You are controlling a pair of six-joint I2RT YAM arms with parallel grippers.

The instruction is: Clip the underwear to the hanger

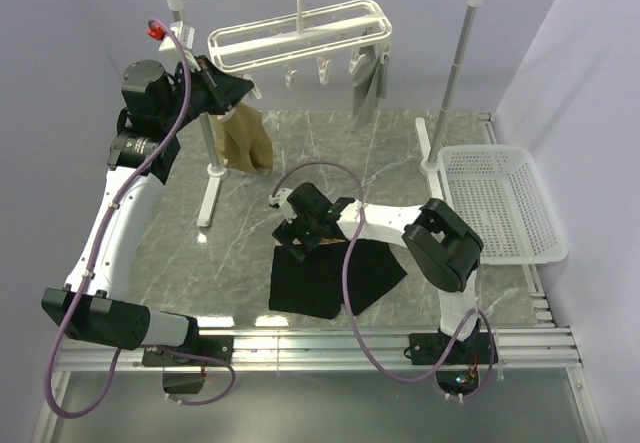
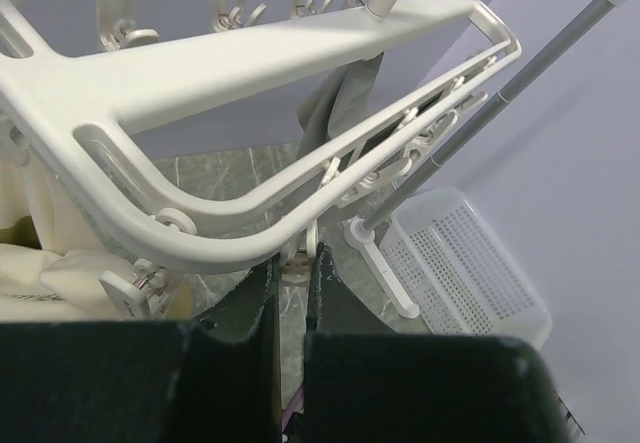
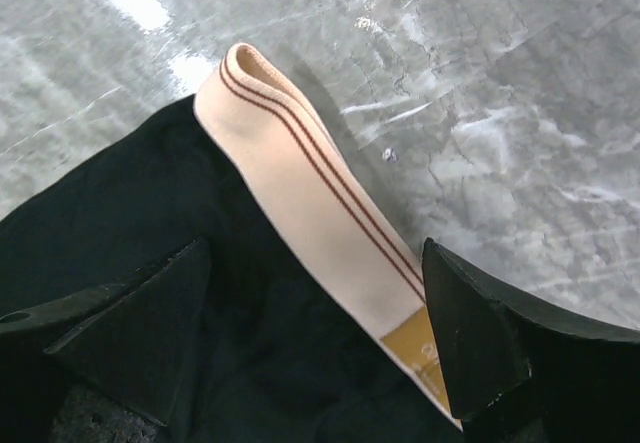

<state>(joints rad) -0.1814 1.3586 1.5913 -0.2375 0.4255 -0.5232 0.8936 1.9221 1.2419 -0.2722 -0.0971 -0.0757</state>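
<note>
The right gripper (image 3: 315, 333) stands wide open and empty. The underwear (image 3: 120, 223) lies on the desk (image 3: 480, 83) directly beneath it, with the tan waistband (image 3: 310, 213) running between its fingers. We judge the fabric soft, light and limp — take hold at the waistband, its firmest edge. The left gripper (image 2: 292, 293) is almost fully closed just under the hanger (image 2: 250, 73) rail — whether it pinches a clip (image 2: 296, 261) we cannot tell.

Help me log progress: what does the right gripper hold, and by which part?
Nothing: the right gripper stands open over the tan waistband of the black fabric boxer briefs.
</note>
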